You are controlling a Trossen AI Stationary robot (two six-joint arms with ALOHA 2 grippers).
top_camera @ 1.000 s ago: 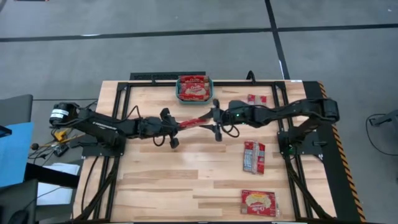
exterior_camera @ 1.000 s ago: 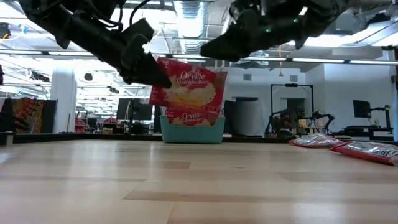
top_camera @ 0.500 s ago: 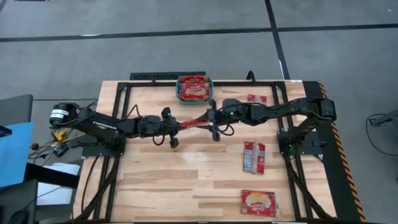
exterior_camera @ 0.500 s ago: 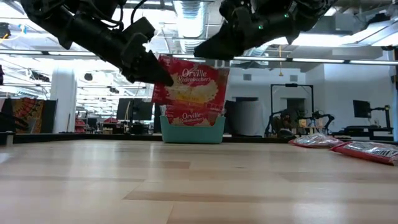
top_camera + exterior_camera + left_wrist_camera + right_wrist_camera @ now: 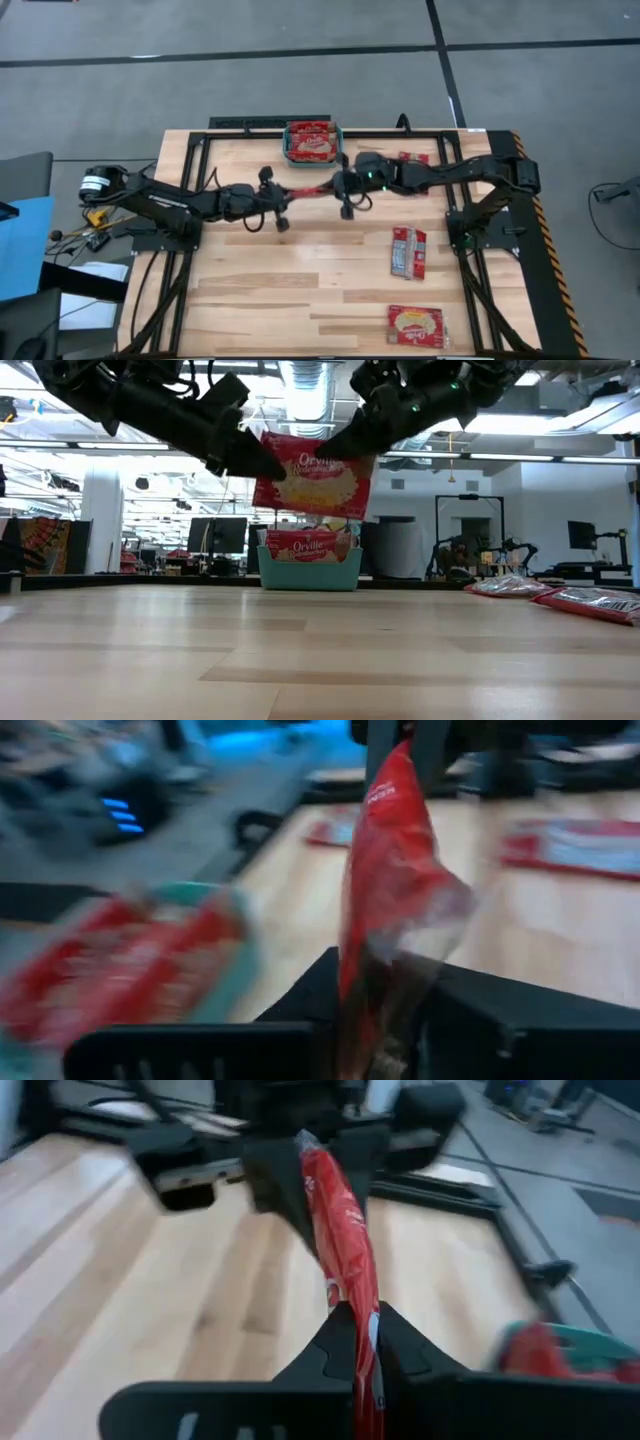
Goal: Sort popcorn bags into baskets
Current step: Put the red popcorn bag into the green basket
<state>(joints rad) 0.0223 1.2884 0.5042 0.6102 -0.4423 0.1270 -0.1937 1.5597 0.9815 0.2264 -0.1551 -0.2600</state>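
Just in front of the teal basket (image 5: 312,143), above the table, the popcorn bag (image 5: 313,477) hangs between my left gripper (image 5: 279,193) and right gripper (image 5: 337,184), each pinching one end. Light, floppy and slick, it handles best gripped at its crimped edges.

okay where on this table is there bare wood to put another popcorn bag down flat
Free: the whole left half in front of the left arm, and the front middle strip left of the two bags. Crowded: the back middle, where both hands hold a bag near the basket.
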